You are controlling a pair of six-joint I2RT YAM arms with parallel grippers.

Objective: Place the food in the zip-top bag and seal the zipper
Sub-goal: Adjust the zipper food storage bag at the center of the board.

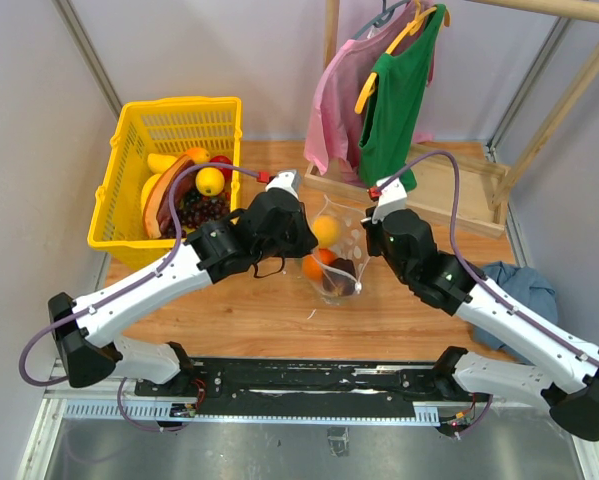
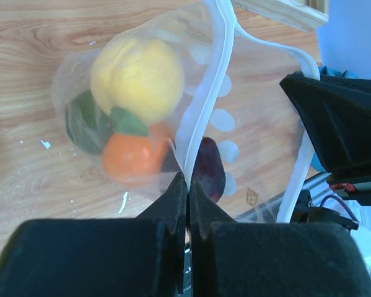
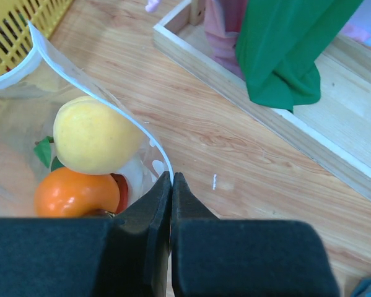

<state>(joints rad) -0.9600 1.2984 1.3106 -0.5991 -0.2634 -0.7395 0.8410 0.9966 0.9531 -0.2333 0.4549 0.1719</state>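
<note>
Spotted bag (image 1: 351, 240) sits mid-desk (image 1: 239, 320) between the arms with the lemon (image 2: 139, 77), orange (image 2: 128, 158) and purple piece (image 2: 209, 167) inside, left hand (image 2: 186, 185) and right hand (image 3: 171, 182) both clamped on its zipper strip (image 2: 204, 93), and the film looks thin, floppy and slippery, so that stiffer strip is the likely best hold.

Robot-manipulation laboratory cell. Two arms, left (image 1: 144, 290) and right (image 1: 514, 325), are sitting bolted to a black mounting rail (image 1: 319, 378) at the near edge of a wooden bench (image 1: 239, 320), with purple cables (image 1: 457, 215) looping from them. Plain pale panel walls (image 1: 29, 120) on metal struts (image 1: 84, 50) are enclosing the space. Staged household props are filling the bench: a yellow mesh basket (image 1: 119, 190) is holding toy fruits (image 1: 210, 181), and a wooden rack (image 1: 459, 195) is carrying a pink garment (image 1: 329, 100) and a green garment (image 1: 394, 100) on hangers.
</note>
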